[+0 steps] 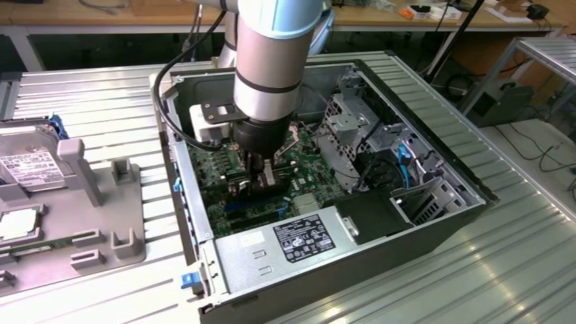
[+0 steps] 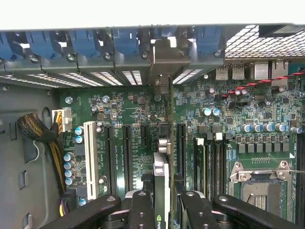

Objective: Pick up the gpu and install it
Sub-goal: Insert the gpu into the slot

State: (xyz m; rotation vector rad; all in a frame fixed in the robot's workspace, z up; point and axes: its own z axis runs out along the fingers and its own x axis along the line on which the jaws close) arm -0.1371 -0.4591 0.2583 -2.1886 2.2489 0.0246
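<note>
Open computer case (image 1: 432, 223) lies on the slatted bench (image 1: 99, 108), and my arm (image 1: 270, 61) reaches straight down into it; the green motherboard (image 2: 138, 119) spreads below; my gripper (image 2: 164, 200) is clamped on the gpu (image 2: 161, 176), held edge-on, upright over the expansion slots (image 2: 127, 152), its silver bracket (image 2: 167, 57) up against the rear slot openings.

One computer case (image 1: 432, 229), one gpu (image 2: 161, 183), one gripper (image 2: 162, 210), one hard drive (image 1: 23, 169), one white slot (image 2: 90, 160), one power supply (image 1: 297, 246).
</note>
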